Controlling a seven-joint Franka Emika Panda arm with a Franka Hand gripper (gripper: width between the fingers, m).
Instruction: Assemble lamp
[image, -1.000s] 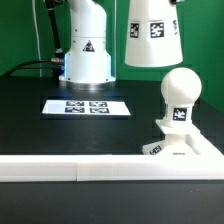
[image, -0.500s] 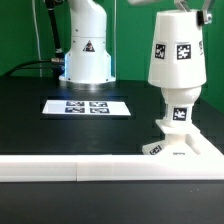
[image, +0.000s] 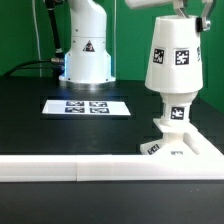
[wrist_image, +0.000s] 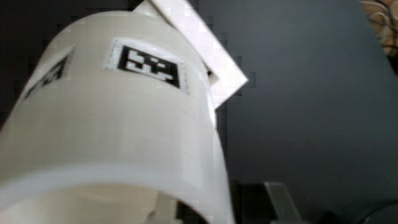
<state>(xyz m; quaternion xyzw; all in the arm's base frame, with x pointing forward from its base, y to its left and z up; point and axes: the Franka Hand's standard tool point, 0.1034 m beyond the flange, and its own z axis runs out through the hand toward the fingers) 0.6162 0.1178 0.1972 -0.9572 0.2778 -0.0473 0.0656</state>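
Observation:
My gripper (image: 186, 8) is shut on the rim of the white cone shade (image: 177, 58) and holds it upright at the exterior view's right. The shade sits over the bulb (image: 178, 112), hiding most of its ball head; only the ball's underside and the tagged neck show below. The bulb stands on the flat square base (image: 182, 150) by the front rail. In the wrist view the shade (wrist_image: 125, 130) fills the picture's left half, its wall between my gripper's (wrist_image: 231, 205) fingers (wrist_image: 279, 200). A white piece (wrist_image: 196, 45) shows past it; I cannot tell if it is the base.
The marker board (image: 88, 106) lies flat on the black table, mid-left. The arm's white pedestal (image: 86, 45) stands behind it with cables at its left. The long white border rail (image: 70, 168) runs along the front edge.
The shade has moved to the exterior view's right and down, from above and left of the bulb to over its ball head. It now sits slightly lower than half a second ago.

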